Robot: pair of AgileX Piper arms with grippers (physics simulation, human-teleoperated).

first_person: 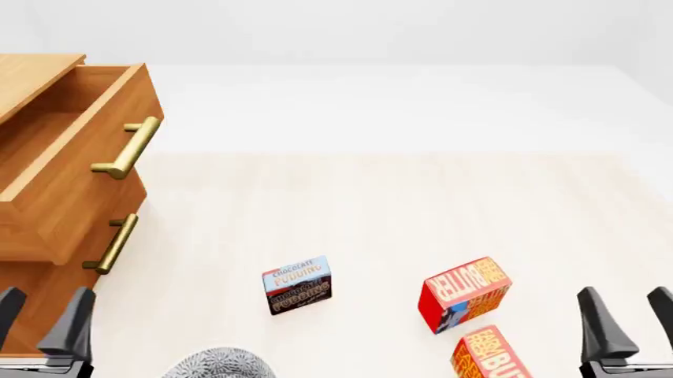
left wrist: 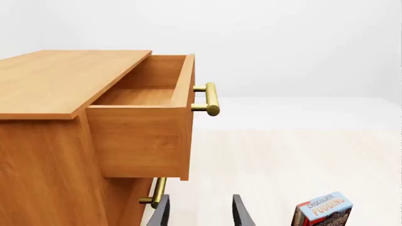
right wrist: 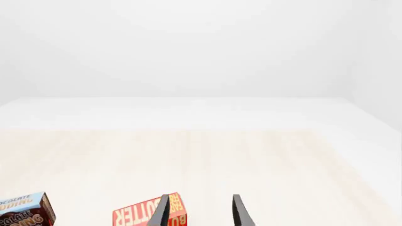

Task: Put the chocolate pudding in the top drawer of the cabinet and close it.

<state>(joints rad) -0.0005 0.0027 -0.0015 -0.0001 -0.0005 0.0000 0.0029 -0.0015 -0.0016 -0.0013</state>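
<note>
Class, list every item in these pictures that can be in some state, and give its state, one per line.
Top light-brown wooden drawer: pulled open, nothing visible inside.
Second wooden drawer: closed.
Small blue-and-brown chocolate pudding box: upright on the table, ungrasped.
Red-orange butter box: standing on the table.
Second red-orange butter box: partly out of view.
Left pincer: open, empty.
Right pincer: open, empty.

The cabinet (first_person: pixel 31 260) stands just ahead of the left gripper (first_person: pixel 42 319), its top drawer (first_person: pixel 74 150) pulled out above the drawer below. The pudding box (first_person: pixel 298 285) sits on the table (first_person: pixel 421 197) to the right of the left gripper, well apart from it. A butter box (first_person: pixel 464 292) stands left of the right gripper (first_person: pixel 626 323); a second butter box (first_person: pixel 492 354) lies nearer, in front of the first.
</note>
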